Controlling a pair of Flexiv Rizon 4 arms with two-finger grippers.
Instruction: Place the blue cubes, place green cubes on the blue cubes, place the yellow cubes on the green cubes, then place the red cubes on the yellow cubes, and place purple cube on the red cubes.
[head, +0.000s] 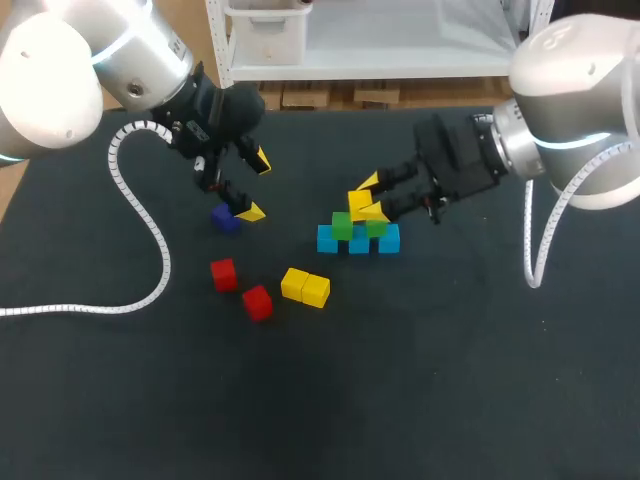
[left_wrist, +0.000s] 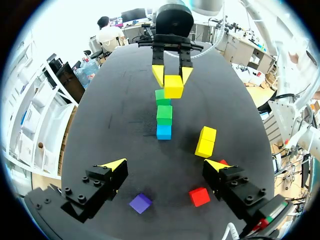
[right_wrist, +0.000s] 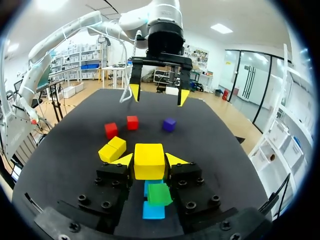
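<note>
Yellow cube (right_wrist: 149, 161) pinched in right gripper (head: 371, 197), close over green cubes (head: 343, 226) on blue cubes (head: 358, 240) (mid-table (head: 450, 380), well off every edge). Loose yellow pair (head: 305, 286) near, red cubes (head: 223, 273) farther. Left gripper (head: 256, 186) spread wide over purple cube (head: 225, 219).

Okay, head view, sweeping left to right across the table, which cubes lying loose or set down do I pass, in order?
red cube → second red cube → pair of yellow cubes → row of blue cubes. The purple cube is left out, since it sits level with the first red one.
</note>
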